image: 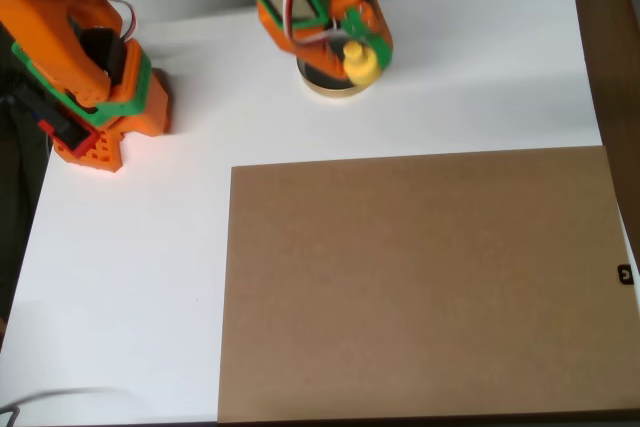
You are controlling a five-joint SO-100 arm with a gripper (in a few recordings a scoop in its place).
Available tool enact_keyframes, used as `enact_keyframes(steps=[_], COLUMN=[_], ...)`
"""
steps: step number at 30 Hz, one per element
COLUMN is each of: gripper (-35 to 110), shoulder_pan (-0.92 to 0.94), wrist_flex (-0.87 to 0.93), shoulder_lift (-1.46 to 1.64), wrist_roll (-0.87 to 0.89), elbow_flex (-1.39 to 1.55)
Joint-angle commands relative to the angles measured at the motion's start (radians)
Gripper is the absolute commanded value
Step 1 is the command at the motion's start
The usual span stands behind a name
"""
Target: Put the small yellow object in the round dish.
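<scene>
Tool [358, 47] gripping small yellow object [361, 64] over round dish [330, 84], brown board [420, 282] nearby

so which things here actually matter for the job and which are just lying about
Part of the job:
- yellow piece, at the arm's jaws over the dish
- round dish, mostly hidden under the arm
- gripper

Just lying about:
- brown board on the white table

A hobby bench, I'd say: white table [120, 277], brown board [420, 287] near my gripper [352, 47], printed orange-green arm [90, 57].
</scene>
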Motion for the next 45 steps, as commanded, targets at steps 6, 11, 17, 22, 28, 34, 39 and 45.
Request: enact_keyframes(steps=[6, 11, 17, 22, 28, 34, 39, 45], gripper=[0, 0, 0, 0, 0, 0, 0, 10], shoulder_pan=[-0.156, -0.210, -0.331, -0.433, -0.407, -0.345, -0.330, -0.331], wrist_flex=[-0.069, -0.143, -0.189, -0.252, -0.313, -0.339, -0.345, -0.342], shoulder_lift=[0.086, 0.063, 0.054, 0.052, 0.035, 0.029, 0.032, 0.040], wrist_roll=[-0.020, -0.029, -0.006, 0.032, 0.038, 0.011, 0.008, 0.009], elbow_flex=[0.156, 0.242, 0.299, 0.364, 0.383, 0.410, 0.419, 0.423])
